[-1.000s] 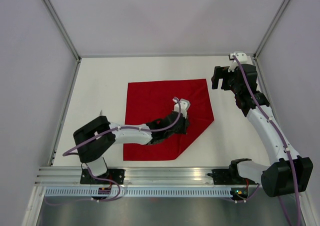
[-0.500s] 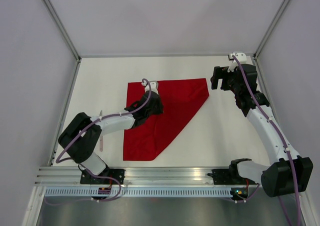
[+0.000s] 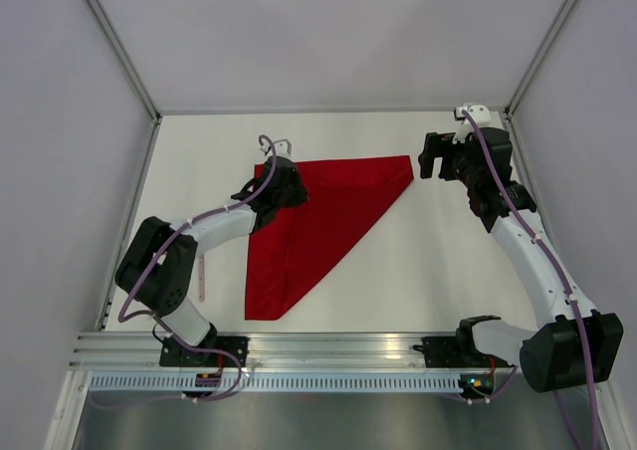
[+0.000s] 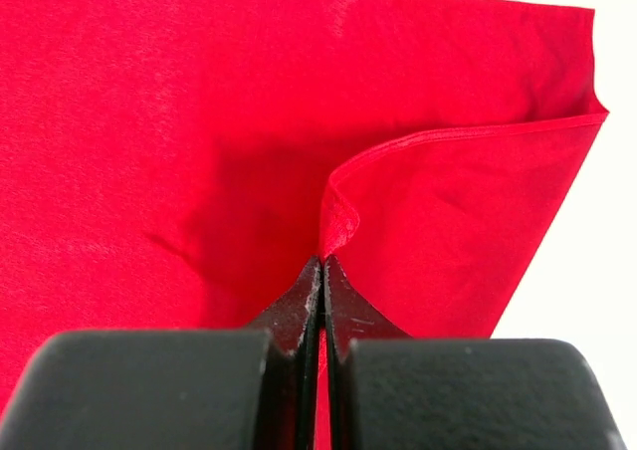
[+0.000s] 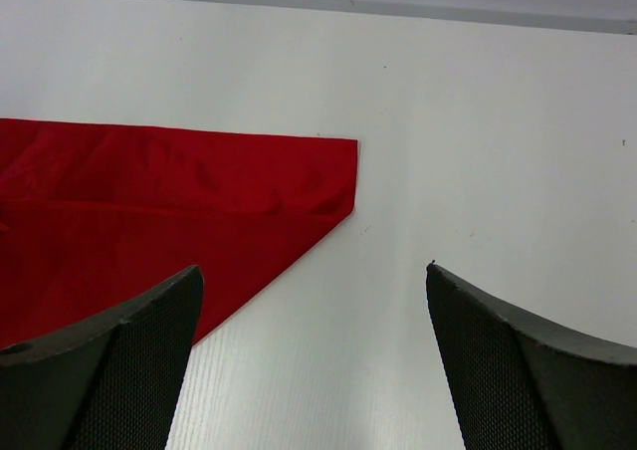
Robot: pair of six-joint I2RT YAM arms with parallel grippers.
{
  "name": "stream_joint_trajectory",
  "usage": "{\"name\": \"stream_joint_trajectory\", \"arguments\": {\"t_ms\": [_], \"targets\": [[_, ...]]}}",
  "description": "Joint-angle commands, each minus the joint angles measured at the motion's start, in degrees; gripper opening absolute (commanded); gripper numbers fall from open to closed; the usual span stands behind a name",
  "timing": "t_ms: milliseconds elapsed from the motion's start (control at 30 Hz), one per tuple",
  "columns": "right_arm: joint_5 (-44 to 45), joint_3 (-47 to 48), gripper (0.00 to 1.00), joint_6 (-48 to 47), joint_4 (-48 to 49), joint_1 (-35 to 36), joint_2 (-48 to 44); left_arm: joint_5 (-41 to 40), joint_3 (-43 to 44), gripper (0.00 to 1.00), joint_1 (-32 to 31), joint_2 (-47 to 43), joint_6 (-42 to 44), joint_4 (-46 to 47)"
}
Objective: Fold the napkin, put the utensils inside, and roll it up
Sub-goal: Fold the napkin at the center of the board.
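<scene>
From the top external camera, the plain bright red square cloth napkin [image 3: 323,211] lies on the white table [image 3: 398,271], doubled along a diagonal into a triangle. Its long fold runs from the far right corner to the near left one. The left gripper [image 3: 277,176] sits over the far left corner, though from above you cannot tell how its jaws stand. The right gripper [image 3: 430,156] hangs just beyond the napkin's far right point, apart from it. One slim pale pinkish utensil [image 3: 202,279] lies on the table left of the cloth, beside the left arm. Only this view shows it, and only here do you get the whole outline.

The left wrist camera supplies what the overhead hides. The left gripper [image 4: 321,266] has its black fingers [image 4: 299,311] pressed together on a small pinch of the upper layer of the napkin [image 4: 149,121], which peaks into a soft ridge. I judge the cloth thin, light and limp. It will drape and slide over itself, so take it by corners or edges, move low, and expect layers to drift.

The right wrist camera shows the right gripper [image 5: 312,271] spread wide and holding nothing. It is above bare table [image 5: 478,121], with the napkin's [image 5: 149,191] point lying flat ahead to the left. The two layers do not quite line up there, which the overhead is too coarse to confirm.
</scene>
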Motion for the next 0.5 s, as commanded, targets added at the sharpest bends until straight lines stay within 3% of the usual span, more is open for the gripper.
{"name": "stream_joint_trajectory", "arguments": {"t_ms": [0, 467], "targets": [[-0.20, 1.47, 0.97, 0.91, -0.95, -0.19, -0.16, 2.38, 2.69, 0.02, 1.77, 1.32, 0.12, -1.39], [-0.46, 1.48, 0.97, 0.82, -1.04, -0.19, -0.16, 4.49, 3.49, 0.02, 8.01, 1.85, 1.09, -2.27]]}}
